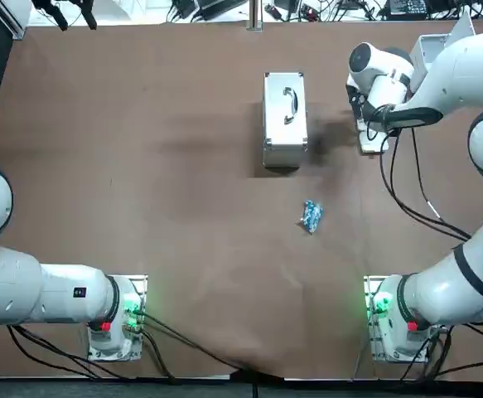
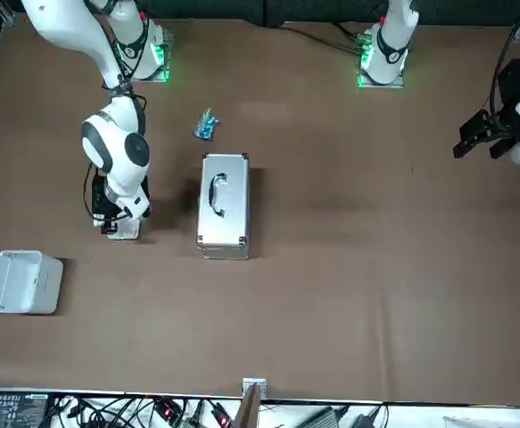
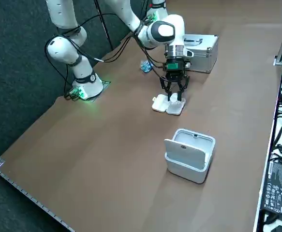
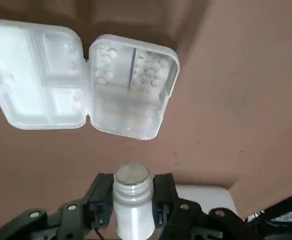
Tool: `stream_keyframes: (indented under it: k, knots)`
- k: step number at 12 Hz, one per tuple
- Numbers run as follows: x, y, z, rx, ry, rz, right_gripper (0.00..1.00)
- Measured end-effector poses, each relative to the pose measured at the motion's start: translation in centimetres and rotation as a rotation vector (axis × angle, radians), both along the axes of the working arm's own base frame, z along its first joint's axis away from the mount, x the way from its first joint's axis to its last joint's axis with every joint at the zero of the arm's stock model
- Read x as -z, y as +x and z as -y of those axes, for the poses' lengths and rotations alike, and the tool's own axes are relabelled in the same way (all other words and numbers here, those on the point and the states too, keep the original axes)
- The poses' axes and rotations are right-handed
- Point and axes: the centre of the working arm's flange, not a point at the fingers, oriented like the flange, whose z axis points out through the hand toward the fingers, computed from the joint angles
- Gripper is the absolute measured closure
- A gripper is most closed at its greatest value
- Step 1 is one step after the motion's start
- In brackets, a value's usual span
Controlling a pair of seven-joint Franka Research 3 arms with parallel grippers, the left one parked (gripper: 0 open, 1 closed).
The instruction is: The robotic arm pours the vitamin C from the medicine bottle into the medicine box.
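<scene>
Tool (image 4: 133,194) above pillbox (image 4: 126,123) — bottle (image 4: 132,212) base unseen

overhead cam looks straight down, front one faces back, side one sits raised and angled; all three share the right gripper (image 3: 173,93) above the medicine box (image 3: 168,106), wrist cam close behind it, medicine bottle (image 4: 132,200) pinched

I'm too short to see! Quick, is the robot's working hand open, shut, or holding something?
Right gripper: shut on the medicine bottle, above the open medicine box.
</scene>
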Motion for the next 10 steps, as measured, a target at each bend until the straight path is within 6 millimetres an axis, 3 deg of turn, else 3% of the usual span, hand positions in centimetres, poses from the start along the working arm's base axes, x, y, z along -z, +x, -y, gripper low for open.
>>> stream_keyframes:
  k: [4,10]
  knots:
    - [0.36,-0.43,-1.29,-0.001,-0.028,0.025,0.57]
    - [0.69,-0.4,-0.99,0.017,-0.029,0.033,0.57]
